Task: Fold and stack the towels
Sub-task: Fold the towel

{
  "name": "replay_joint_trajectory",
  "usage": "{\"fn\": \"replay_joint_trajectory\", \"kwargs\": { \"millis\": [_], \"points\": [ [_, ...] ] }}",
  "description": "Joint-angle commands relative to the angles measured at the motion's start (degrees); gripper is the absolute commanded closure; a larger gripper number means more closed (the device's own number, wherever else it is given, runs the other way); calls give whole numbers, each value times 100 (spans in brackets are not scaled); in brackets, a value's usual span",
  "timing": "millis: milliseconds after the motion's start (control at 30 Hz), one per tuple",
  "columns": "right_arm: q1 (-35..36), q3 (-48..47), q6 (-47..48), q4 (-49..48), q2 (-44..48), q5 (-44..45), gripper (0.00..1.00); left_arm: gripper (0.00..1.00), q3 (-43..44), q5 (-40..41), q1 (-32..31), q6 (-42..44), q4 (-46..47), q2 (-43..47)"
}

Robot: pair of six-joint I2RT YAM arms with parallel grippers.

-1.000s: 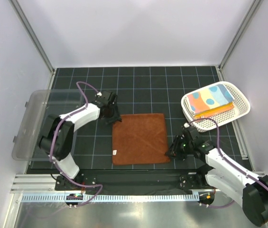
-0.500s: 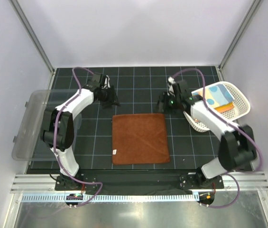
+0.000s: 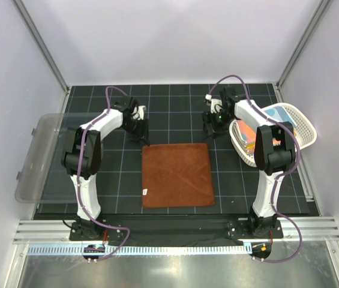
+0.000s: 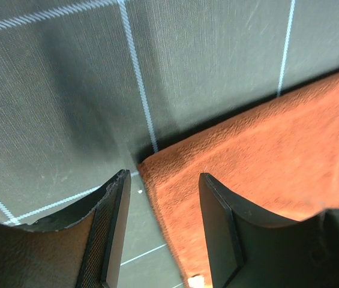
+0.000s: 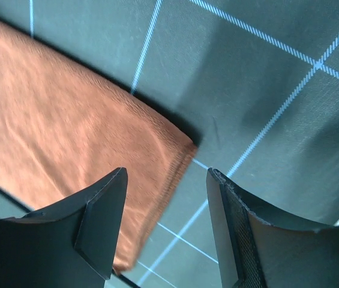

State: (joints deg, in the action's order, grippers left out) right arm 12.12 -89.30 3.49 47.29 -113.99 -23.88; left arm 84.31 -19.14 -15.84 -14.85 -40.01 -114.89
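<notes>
A large rust-brown towel [image 3: 176,174] lies flat and square in the middle of the dark grid mat. My left gripper [image 3: 143,137] is open just above its far-left corner; in the left wrist view the corner [image 4: 157,168] lies between the open fingers [image 4: 220,228] of that gripper [image 4: 163,231]. My right gripper [image 3: 212,132] is open over the far-right corner; in the right wrist view that corner [image 5: 178,147] sits between its fingers, gripper [image 5: 166,225]. Neither holds anything. Folded towels, a light blue [image 3: 281,113] and an orange one [image 3: 248,134], lie in the basket, partly hidden by the right arm.
A white perforated basket [image 3: 306,131] stands at the right of the mat. A clear plastic bin [image 3: 40,157] lies over the mat's left edge. A small white tag [image 3: 146,192] marks the towel's near-left edge. Grey walls enclose the table on three sides.
My right arm swung from the towel's near-right corner to its far-right corner. My left gripper went back from the far-left corner and has returned to it. The towel has not moved.
</notes>
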Motion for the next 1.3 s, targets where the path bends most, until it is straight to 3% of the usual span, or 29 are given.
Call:
{"fn": "replay_joint_trajectory", "kwargs": {
  "millis": [0, 333, 700, 867, 967, 1267],
  "points": [
    [-104, -483, 854, 824, -210, -608, 38, 47, 340, -178, 28, 632, -288, -77],
    [-131, -931, 1312, 923, -834, -1083, 38, 49, 533, -29, 37, 1028, -543, -428],
    [-184, -1046, 1620, 1116, -1160, -1356, 53, 53, 683, -275, 37, 1335, -587, -499],
    [-192, -1099, 1620, 1107, -1230, -1330, 53, 60, 736, -547, 45, 1450, -684, -613],
    [-192, -1125, 1559, 1134, -1239, -972, 41, 62, 797, -574, 37, 1459, -789, -666],
    [-192, -1143, 1628, 1045, -1274, -1189, 46, 67, 902, -556, 63, 1626, -930, -728]
  ]
}}
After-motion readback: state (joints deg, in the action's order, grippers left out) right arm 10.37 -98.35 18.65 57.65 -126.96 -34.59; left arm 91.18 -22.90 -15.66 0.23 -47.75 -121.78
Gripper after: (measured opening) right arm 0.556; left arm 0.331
